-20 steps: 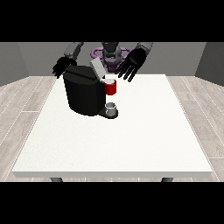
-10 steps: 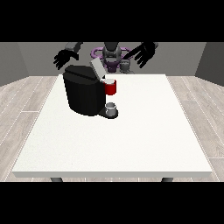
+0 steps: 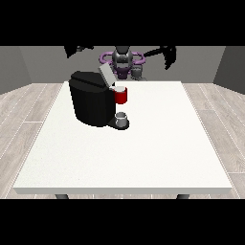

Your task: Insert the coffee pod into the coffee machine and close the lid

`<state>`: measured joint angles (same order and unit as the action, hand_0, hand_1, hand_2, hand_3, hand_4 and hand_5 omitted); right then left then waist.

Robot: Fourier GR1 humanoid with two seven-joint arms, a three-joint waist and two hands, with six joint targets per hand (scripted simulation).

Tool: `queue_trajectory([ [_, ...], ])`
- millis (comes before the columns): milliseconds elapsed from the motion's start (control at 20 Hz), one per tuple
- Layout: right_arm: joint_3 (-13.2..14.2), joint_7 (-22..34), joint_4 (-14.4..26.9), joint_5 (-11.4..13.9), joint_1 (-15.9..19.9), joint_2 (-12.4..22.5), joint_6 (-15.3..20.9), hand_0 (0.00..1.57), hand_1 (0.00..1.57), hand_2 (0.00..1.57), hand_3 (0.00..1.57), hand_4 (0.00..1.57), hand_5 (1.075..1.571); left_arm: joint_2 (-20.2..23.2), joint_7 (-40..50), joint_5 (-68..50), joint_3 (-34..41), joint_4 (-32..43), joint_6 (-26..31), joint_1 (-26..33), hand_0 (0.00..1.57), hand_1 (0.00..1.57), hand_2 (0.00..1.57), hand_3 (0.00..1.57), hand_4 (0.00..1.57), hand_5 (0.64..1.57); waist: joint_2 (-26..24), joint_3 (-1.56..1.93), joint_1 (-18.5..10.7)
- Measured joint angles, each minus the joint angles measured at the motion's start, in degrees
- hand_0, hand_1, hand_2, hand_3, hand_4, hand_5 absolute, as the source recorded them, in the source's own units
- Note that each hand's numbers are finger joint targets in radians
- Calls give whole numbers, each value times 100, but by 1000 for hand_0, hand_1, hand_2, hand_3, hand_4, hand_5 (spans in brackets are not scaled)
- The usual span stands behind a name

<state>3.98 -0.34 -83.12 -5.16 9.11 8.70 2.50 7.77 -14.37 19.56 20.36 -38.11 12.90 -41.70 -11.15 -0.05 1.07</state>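
From the front view, both my hands were raised high and well apart from the coffee machine (image 3: 95,103): the hand at the view's left (image 3: 79,49) and the hand at the view's right (image 3: 168,55). I couldn't tell how either's fingers lay. The lid (image 3: 105,74) stood tilted open, so a descending arm might knock it. No grey pod plainly showed; a grey thing (image 3: 122,116) sat at the machine's base, below a red thing at the machine (image 3: 121,95).

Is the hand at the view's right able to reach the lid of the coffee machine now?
Probably yes. That hand is raised above the table's far edge, to the right of the tilted-up lid. Nothing shows between them, so the way looks free.
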Motion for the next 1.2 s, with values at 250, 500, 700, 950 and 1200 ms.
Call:
queue_trajectory([
  [250, -120, 167, -113, 20, 160, 24, -118, 0, 0, 0, 0, 0, 1571, -288, 67, -313, 9, -215, 185, 419, 0, 0, 0, 0, 0, 1571, -135, 3, -366],
  [500, -122, 244, -13, 101, 375, 180, -258, 0, 0, 0, 0, 238, 1571, -481, 132, -649, -30, -631, 433, 784, 0, 0, 0, 0, 140, 1571, -135, 5, -728],
  [700, -130, 130, 151, 190, 482, 209, -338, 0, 0, 0, 0, 0, 1571, -611, 273, -878, -155, -1102, 549, 1143, 0, 0, 0, 0, 0, 1571, -46, 5, -914],
  [950, -184, 176, 389, 251, 698, 119, -394, 0, 0, 0, 0, 0, 1571, -697, 505, -1193, -393, -1761, 516, 1543, 0, 0, 0, 0, 103, 1571, 78, 5, -1020],
  [1200, -12, 128, 785, 177, 1050, 100, -426, 0, 0, 0, 0, 0, 1571, -751, 679, -1489, -702, -2393, 367, 1898, 0, 0, 0, 0, 0, 1571, 346, 6, -1083],
])
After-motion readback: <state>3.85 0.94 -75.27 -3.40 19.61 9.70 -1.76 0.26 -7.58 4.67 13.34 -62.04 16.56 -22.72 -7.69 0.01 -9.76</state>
